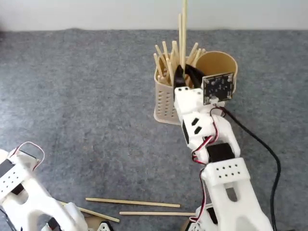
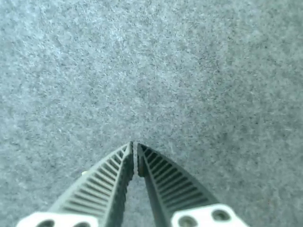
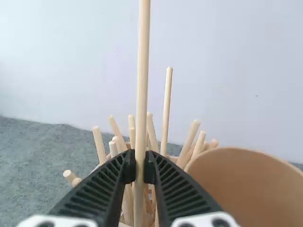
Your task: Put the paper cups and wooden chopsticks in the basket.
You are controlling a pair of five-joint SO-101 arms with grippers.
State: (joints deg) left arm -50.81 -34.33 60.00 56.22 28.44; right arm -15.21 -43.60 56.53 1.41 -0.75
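Note:
A pale perforated basket [image 1: 165, 103] stands at the far middle of the grey table, holding several wooden chopsticks [image 1: 166, 60] and a brown paper cup [image 1: 217, 62]. My right gripper [image 1: 186, 76] hangs over the basket, shut on one upright chopstick [image 1: 183, 21] that rises well above the others. The right wrist view has that chopstick [image 3: 142, 85] pinched between the black fingers [image 3: 102, 189], with the cup [image 3: 236, 184] beside it. Three more chopsticks [image 1: 132, 202] lie flat near the front edge. My left gripper [image 2: 136, 153] is shut, empty, over bare carpet.
Grey carpet-like cloth [image 1: 86, 106] covers the table. A white wall [image 1: 96, 14] runs behind the basket. The left arm's white body [image 1: 24, 197] sits at the front left corner, next to the lying chopsticks.

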